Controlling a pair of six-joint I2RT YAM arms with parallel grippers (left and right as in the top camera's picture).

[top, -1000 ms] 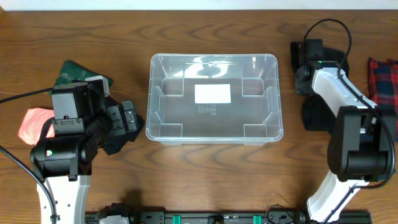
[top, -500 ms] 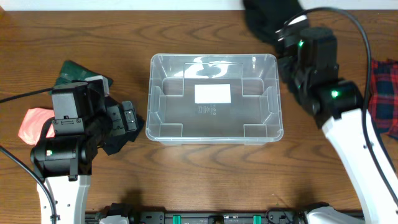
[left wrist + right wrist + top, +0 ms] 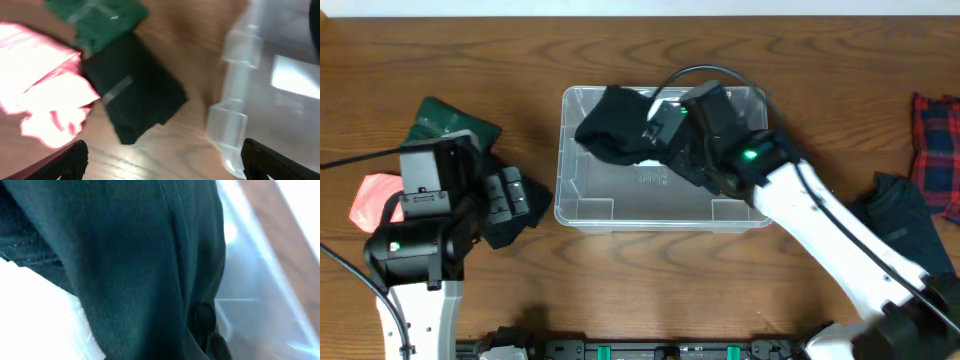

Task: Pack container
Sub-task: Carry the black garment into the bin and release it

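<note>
Right arm is out over the large clear plastic rectangular container (image 3: 663,221), which sits mid-table. The right gripper (image 3: 658,136) has a black cloth garment (image 3: 608,133) bunched at its tip, above the bin's far-left corner. In the right wrist view that dark fabric (image 3: 125,270) fills nearly everything, with the clear bin wall (image 3: 250,300) showing past it. The fingers are buried in the cloth, so the clamp is a judgement from how the fabric bunches at the tip. I can't tell whether the garment touches the bin floor yet.

On the left, the left gripper (image 3: 162,161) hangs wide open with nothing in it, just left of the bin's near-left corner. Below it lies a black folded cloth (image 3: 135,95), touching a bright pink crumpled cloth (image 3: 40,95) on its left and a dark green folded cloth (image 3: 95,20) on its far side.

Over on the right of the wooden table (image 3: 620,290), a red plaid cloth (image 3: 935,150) lies at the edge, and a dark teal garment (image 3: 900,215) sits nearer in.

So the packing looks barely begun. One piece is arriving, nothing else shows inside the bin, and five cloths wait outside, three left and two right.
</note>
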